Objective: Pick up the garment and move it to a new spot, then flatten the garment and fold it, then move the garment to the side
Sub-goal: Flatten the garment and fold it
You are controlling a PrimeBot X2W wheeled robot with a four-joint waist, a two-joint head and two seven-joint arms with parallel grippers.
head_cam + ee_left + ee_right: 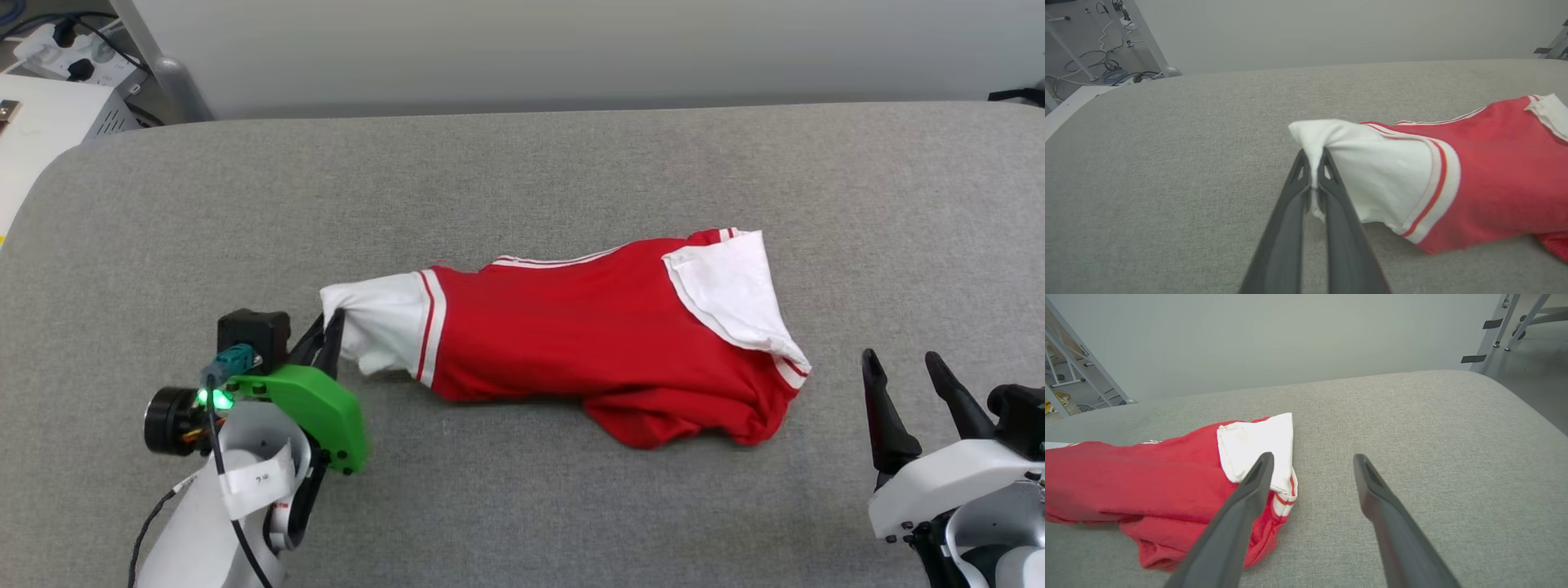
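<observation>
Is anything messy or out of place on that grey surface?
Yes, the garment is bunched up rather than flat. The white sleeve at its right end is flipped over the red body, and the lower edge is rumpled under. The left gripper pinches the other sleeve; the right gripper is open, off the cloth.

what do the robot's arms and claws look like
Left claw: two slim dark fingers on a green housing, with a teal plug, a green light, a black cable and a white tag on the pale forearm. Right claw: two long dark tapering fingers on a white housing.
</observation>
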